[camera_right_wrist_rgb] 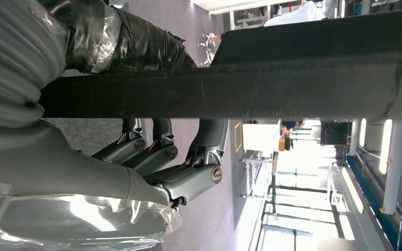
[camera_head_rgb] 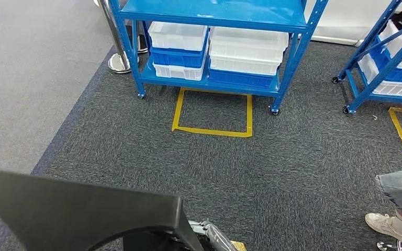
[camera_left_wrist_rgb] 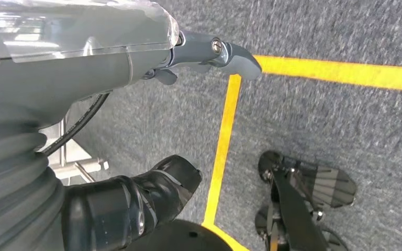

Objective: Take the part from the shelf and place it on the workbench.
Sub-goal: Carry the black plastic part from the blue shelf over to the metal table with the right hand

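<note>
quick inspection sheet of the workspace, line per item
surface: grey carpet floor with yellow tape square; no workbench in sight
job's things: large black part low in the head view, its edge gripped by the right hand
clutter: nothing seen
hands: right hand's fingers wrap the part; left hand hangs over the floor, nothing in it, fingers not clear
cables: black cable along the left wrist
surroundings: blue shelf with white and blue bins; second blue shelf; a person's shoe at the right
</note>
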Robot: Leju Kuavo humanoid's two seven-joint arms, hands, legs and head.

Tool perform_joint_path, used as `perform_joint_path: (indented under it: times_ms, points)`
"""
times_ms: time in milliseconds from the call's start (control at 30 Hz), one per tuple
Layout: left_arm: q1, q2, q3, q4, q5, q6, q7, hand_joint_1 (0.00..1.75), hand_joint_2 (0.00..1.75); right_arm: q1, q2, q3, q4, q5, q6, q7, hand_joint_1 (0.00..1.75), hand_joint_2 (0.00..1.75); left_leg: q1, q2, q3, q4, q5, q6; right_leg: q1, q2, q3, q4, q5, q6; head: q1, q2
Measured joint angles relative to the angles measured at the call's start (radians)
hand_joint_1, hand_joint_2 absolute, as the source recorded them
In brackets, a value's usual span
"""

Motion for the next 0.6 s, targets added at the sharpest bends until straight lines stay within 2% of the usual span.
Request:
perform_joint_path:
  times_ms: [67, 100, 133, 200, 233, 267, 300, 333, 400, 433, 467, 500, 533, 567, 600]
  points:
    - [0.001, 0.000, 0.000, 0.000, -0.001, 0.000, -0.001, 0.00, 1.75, 0.001, -0.003, 0.000, -0.005, 0.001, -0.002, -0.001, 1.75, 1.75, 0.002, -0.004, -0.007, 0.004, -0.002, -0.010, -0.002, -0.016, -0.001, -0.007, 0.006, -0.010, 0.000, 0.000]
    - [0.001, 0.001, -0.001, 0.000, -0.002, 0.001, -0.001, 0.00, 1.75, 0.002, -0.004, 0.000, -0.009, 0.001, -0.003, -0.002, 1.75, 1.75, 0.003, 0.001, -0.016, 0.022, -0.016, -0.015, -0.004, -0.024, -0.001, -0.011, 0.010, -0.017, -0.001, 0.000]
    - [0.001, 0.001, -0.001, 0.000, -0.002, 0.001, -0.001, 0.00, 1.75, 0.003, -0.005, 0.000, -0.011, 0.002, -0.005, -0.003, 1.75, 1.75, 0.004, 0.008, -0.032, 0.058, -0.040, -0.019, -0.006, -0.033, -0.002, -0.015, 0.013, -0.023, -0.001, 0.000]
    - [0.000, 0.001, -0.001, 0.000, -0.003, 0.001, -0.001, 0.00, 1.75, 0.005, -0.008, 0.000, -0.016, 0.002, -0.010, -0.004, 1.75, 1.75, 0.007, 0.021, -0.089, 0.182, -0.107, -0.028, -0.006, -0.052, -0.008, -0.015, 0.016, -0.029, -0.002, 0.000]
    - [0.001, 0.001, -0.001, 0.000, -0.003, 0.001, -0.001, 0.00, 1.75, 0.006, -0.009, 0.001, -0.016, 0.002, -0.011, -0.004, 1.75, 1.75, 0.008, 0.023, -0.116, 0.241, -0.130, -0.031, -0.005, -0.062, -0.011, -0.013, 0.017, -0.030, -0.002, 0.000]
    - [0.002, 0.001, -0.001, 0.000, -0.004, 0.001, -0.001, 0.00, 1.75, 0.006, -0.010, 0.001, -0.017, 0.003, -0.012, -0.004, 1.75, 1.75, 0.008, 0.025, -0.130, 0.276, -0.136, -0.034, -0.004, -0.073, -0.015, -0.010, 0.017, -0.030, -0.002, 0.000]
    - [0.003, 0.001, -0.001, 0.000, -0.004, 0.001, -0.001, 0.00, 1.75, 0.006, -0.011, 0.001, -0.018, 0.003, -0.012, -0.004, 1.75, 1.75, 0.008, 0.028, -0.126, 0.271, -0.121, -0.036, -0.004, -0.082, -0.017, -0.008, 0.017, -0.030, -0.002, 0.000]
    - [0.005, 0.002, -0.001, 0.000, -0.004, 0.001, -0.001, 0.00, 1.75, 0.006, -0.012, 0.001, -0.018, 0.003, -0.013, -0.004, 1.75, 1.75, 0.009, 0.035, -0.101, 0.226, -0.091, -0.036, -0.004, -0.091, -0.018, -0.005, 0.017, -0.030, -0.002, 0.000]
    - [0.004, 0.003, -0.001, 0.000, -0.004, 0.002, -0.001, 0.00, 1.75, 0.007, -0.012, 0.001, -0.020, 0.004, -0.013, -0.004, 1.75, 1.75, 0.005, 0.073, -0.030, 0.089, -0.030, -0.031, -0.001, -0.108, -0.018, 0.000, 0.016, -0.025, -0.002, 0.000]
    - [0.003, 0.004, -0.001, 0.000, -0.005, 0.002, -0.001, 0.00, 1.75, 0.007, -0.013, 0.001, -0.021, 0.004, -0.013, -0.004, 1.75, 1.75, 0.002, 0.090, -0.007, 0.038, -0.014, -0.025, 0.002, -0.115, -0.018, 0.001, 0.016, -0.021, -0.002, 0.000]
    - [0.002, 0.003, -0.001, 0.000, -0.006, 0.002, -0.001, 0.00, 1.75, 0.008, -0.013, 0.001, -0.023, 0.004, -0.014, -0.005, 1.75, 1.75, -0.001, 0.101, 0.003, 0.011, -0.009, -0.019, 0.005, -0.122, -0.018, 0.003, 0.016, -0.016, -0.002, 0.000]
    - [0.001, 0.003, -0.001, 0.000, -0.006, 0.002, -0.001, 0.00, 1.75, 0.008, -0.014, 0.001, -0.024, 0.005, -0.014, -0.006, 1.75, 1.75, -0.004, 0.101, 0.001, 0.004, -0.010, -0.012, 0.007, -0.129, -0.018, 0.003, 0.018, -0.011, -0.001, 0.000]
    - [0.003, 0.003, -0.002, 0.000, -0.008, 0.002, 0.000, 0.00, 1.75, 0.008, -0.015, 0.001, -0.026, 0.005, -0.016, -0.007, 1.75, 1.75, -0.003, 0.090, -0.002, 0.003, -0.005, -0.005, 0.007, -0.136, -0.018, 0.001, 0.019, -0.006, -0.001, 0.000]
    - [0.005, 0.003, -0.002, 0.000, -0.009, 0.003, 0.001, 0.00, 1.75, 0.008, -0.015, 0.001, -0.028, 0.006, -0.017, -0.009, 1.75, 1.75, -0.001, 0.082, -0.003, 0.000, 0.000, 0.002, 0.005, -0.134, -0.018, 0.004, 0.017, 0.001, -0.001, 0.000]
    - [0.006, 0.003, -0.002, 0.000, -0.010, 0.003, 0.002, 0.00, 1.75, 0.008, -0.016, 0.001, -0.029, 0.007, -0.018, -0.011, 1.75, 1.75, 0.001, 0.074, -0.003, -0.004, 0.006, 0.010, 0.004, -0.120, -0.022, 0.017, 0.004, 0.007, -0.001, 0.000]
